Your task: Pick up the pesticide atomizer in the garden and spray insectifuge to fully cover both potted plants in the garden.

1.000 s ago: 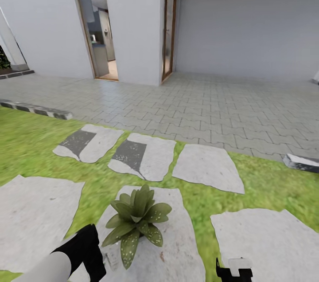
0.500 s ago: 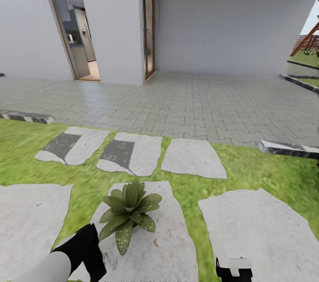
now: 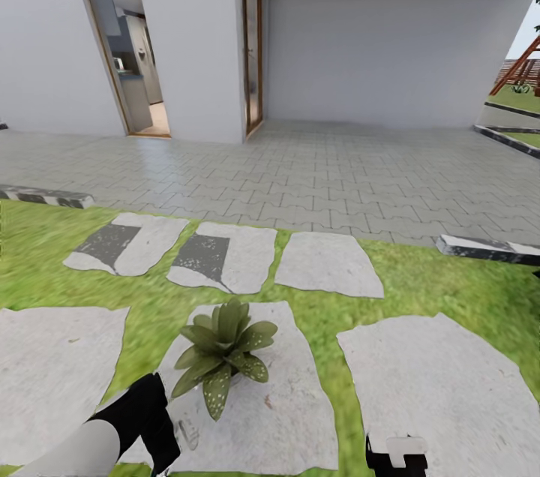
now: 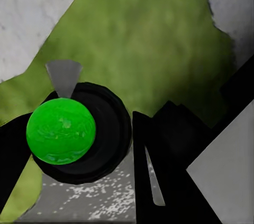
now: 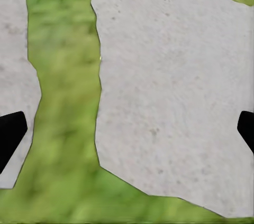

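One potted plant (image 3: 223, 352), a small rosette of pointed green leaves, stands on a grey stepping stone (image 3: 289, 417) just ahead of me. Whitish specks (image 3: 217, 389) dot its nearest leaves. My left gripper (image 3: 155, 433) sits low, just left of the plant. In the left wrist view the left gripper (image 4: 79, 145) is shut on the pesticide atomizer (image 4: 61, 130), seen end-on as a bright green round body in a dark ring with a grey cone beside it. My right gripper (image 3: 397, 456) hangs open over a stone slab (image 5: 174, 92) and grass. The second plant is out of view.
Several stepping stones (image 3: 328, 264) lie in the lawn (image 3: 45, 259) ahead. Beyond them is a grey paved terrace (image 3: 315, 177) with dark kerb stones (image 3: 484, 247), white house walls and an open doorway (image 3: 127, 57). A brown wooden frame (image 3: 521, 68) stands far right.
The camera has swung to the right, so the whole scene shifted left and the far-right lawn came into view. Both arms hold the same place in the picture.
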